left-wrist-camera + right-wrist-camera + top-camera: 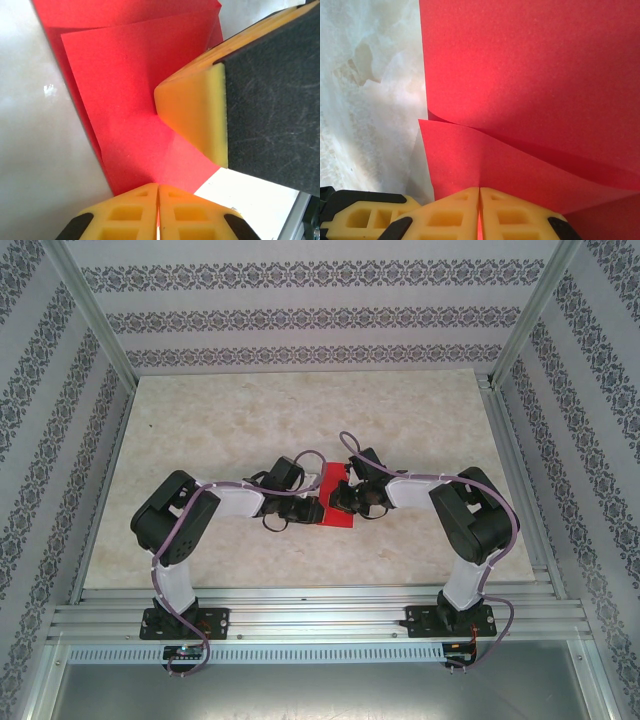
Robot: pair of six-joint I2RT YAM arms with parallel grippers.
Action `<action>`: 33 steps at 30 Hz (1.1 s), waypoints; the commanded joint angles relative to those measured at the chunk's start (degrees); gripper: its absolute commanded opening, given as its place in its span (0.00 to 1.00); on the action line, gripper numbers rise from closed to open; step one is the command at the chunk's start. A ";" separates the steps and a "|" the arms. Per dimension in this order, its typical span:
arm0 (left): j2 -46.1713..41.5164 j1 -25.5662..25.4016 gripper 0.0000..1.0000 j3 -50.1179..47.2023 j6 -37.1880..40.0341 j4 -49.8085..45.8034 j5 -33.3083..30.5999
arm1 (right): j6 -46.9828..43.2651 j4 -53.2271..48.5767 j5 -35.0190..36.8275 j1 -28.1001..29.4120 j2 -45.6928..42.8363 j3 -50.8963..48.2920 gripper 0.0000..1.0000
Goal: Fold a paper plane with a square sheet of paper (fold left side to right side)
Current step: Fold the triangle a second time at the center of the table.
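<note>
Two tools are pinching here. Your left tool (158,212) is squeezed tight, and a thin bit of red sits in the crack between its yellow fingers (140,200). So it grips the sheet of paper (125,85) at an edge. Your right tool (480,212) is squeezed tight the same way, with red in its crack too, so it grips the same sheet.

From above, the two tools sit very close together over the red sheet, near the middle of the bench (220,420). The sheet is partly doubled over. One layer lies on another, and the top layer bows up in a soft curve. I see no hard crease there.

Here is what could go wrong, I think. If you pull the tools apart, the thin paper can rip between them. If one tool moves faster than the other, the sheet twists, the edges miss each other, and the fold comes out crooked. If a tool has only a tiny bit of edge, the paper can slip out and flop back. The tools are so close that they can bump. If you press down on the bowed part too soon, you get a wrinkle in the wrong place.
</note>
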 commanded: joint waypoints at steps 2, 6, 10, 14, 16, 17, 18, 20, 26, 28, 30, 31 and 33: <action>2.02 -1.54 0.10 -0.36 3.24 -8.95 -3.13 | -1.26 -4.52 1.75 0.04 2.14 0.42 0.10; 2.90 -2.20 0.09 -1.09 3.27 -11.48 -5.75 | -2.35 -5.01 2.41 -0.29 1.98 1.26 0.10; 2.79 -2.89 0.08 -3.30 2.32 -11.58 -6.60 | -3.63 -4.60 2.72 -1.68 1.70 1.35 0.10; 1.94 -2.96 0.07 -5.01 2.29 -12.25 -7.15 | -5.16 -4.25 2.89 -4.00 1.86 1.68 0.10; 1.85 -2.91 0.07 -5.17 2.48 -12.85 -7.28 | -6.23 -4.38 3.07 -5.23 2.12 2.17 0.10; 1.79 -2.92 0.07 -5.22 2.46 -12.65 -7.29 | -6.87 -4.38 3.20 -5.97 2.29 2.45 0.10; 1.84 -2.92 0.07 -5.29 2.43 -12.56 -7.27 | -7.50 -4.56 3.39 -6.61 2.52 2.71 0.11; 1.63 -2.95 0.07 -5.31 2.40 -12.56 -7.48 | -9.19 -6.07 4.34 -8.17 3.05 3.78 0.10; 1.41 -2.95 0.07 -5.47 2.25 -11.99 -7.37 | -12.99 -7.36 5.22 -12.69 4.00 5.12 0.10; 1.24 -3.00 0.07 -5.30 2.06 -11.52 -7.05 | -13.51 -8.06 5.04 -12.79 2.24 5.87 0.10; 1.26 -3.17 0.07 -5.03 1.94 -11.19 -6.91 | -13.32 -8.82 4.90 -12.64 -0.34 6.23 0.10; 1.28 -3.34 0.07 -4.82 1.82 -11.15 -6.88 | -13.02 -9.06 4.51 -12.40 -1.93 6.00 0.10; 1.23 -3.58 0.07 -4.44 1.77 -11.02 -6.99 | -12.34 -9.57 4.29 -11.56 -4.87 5.38 0.10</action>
